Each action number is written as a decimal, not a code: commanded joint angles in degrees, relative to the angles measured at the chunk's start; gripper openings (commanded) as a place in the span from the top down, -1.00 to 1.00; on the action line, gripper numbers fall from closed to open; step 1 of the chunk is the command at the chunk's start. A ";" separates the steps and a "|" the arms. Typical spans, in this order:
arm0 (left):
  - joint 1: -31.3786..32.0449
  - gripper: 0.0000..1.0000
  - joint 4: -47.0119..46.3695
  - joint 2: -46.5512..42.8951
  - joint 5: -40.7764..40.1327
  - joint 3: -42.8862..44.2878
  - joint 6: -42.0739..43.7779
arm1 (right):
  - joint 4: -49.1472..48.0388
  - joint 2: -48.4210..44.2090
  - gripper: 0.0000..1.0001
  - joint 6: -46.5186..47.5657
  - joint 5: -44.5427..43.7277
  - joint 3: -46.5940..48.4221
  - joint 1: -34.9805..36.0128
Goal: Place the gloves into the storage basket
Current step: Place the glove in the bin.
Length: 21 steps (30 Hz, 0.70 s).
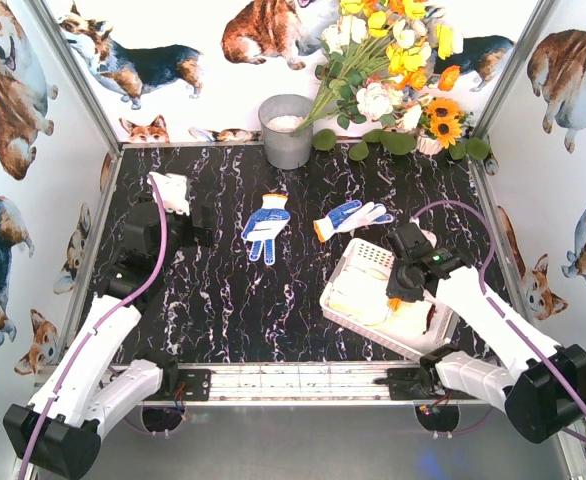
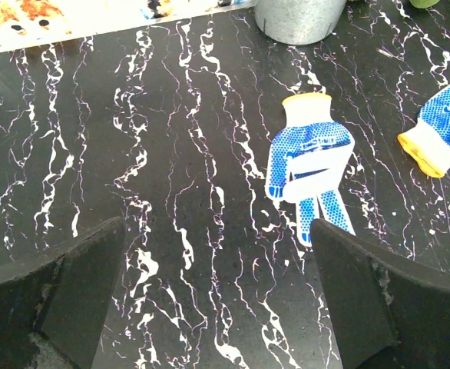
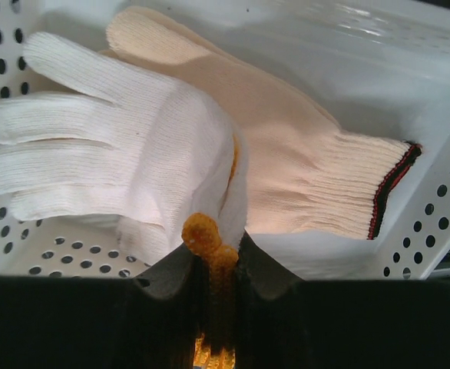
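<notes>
The right jaws are nearly closed, pinching the orange cuff of a white glove (image 3: 125,146). The glove spreads out just ahead of them, inside the basket (image 3: 432,223), with its fingers pointing left in the wrist view. Under and beyond it lies a cream glove (image 3: 286,161), flat on the basket floor, its red-and-black-edged cuff toward the perforated wall on the right of the jaws. Perforated walls stand close on both sides of the jaws, so there is little room sideways.

From above, the basket (image 1: 345,268) sits skewed on the right part of the desk (image 1: 203,300), its near corner close to the front rail.

The left jaws are spread wide and hold nothing. Bare marbled desk (image 2: 171,231) lies between and straight ahead of them. Ahead and to their right, a blue-dotted glove (image 2: 309,157) (image 1: 266,227) lies flat, cuff away from the jaws, fingertips just beyond the right finger. Farther right, a second blue-dotted glove (image 2: 444,127) (image 1: 351,217) with a yellow cuff lies apart from the first, near the basket's far edge. Well ahead, a grey bucket (image 2: 298,17) (image 1: 286,130) stands at the desk's back edge, with flowers (image 1: 393,60) beside it.

The marking across the first blue-dotted palm is too small to read.
</notes>
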State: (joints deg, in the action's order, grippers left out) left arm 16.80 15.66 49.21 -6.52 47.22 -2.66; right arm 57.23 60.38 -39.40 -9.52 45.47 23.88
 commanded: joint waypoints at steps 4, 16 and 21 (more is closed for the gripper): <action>-0.71 -0.99 -1.42 -0.73 -0.33 -0.64 0.87 | 2.74 -0.24 1.00 0.87 2.33 8.82 -0.24; -0.71 -0.99 -1.42 -0.76 -0.24 -0.73 0.85 | 9.06 1.46 1.00 4.11 1.99 16.03 -0.87; -0.71 -0.99 -1.42 -0.87 -0.33 -0.71 0.92 | 12.29 2.87 1.00 5.52 0.75 17.59 -1.59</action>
State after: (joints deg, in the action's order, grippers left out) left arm 16.80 15.66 49.19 -6.70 46.78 -2.48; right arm 66.85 62.98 -35.97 -7.09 59.33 22.94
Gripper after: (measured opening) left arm 0.994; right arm 0.154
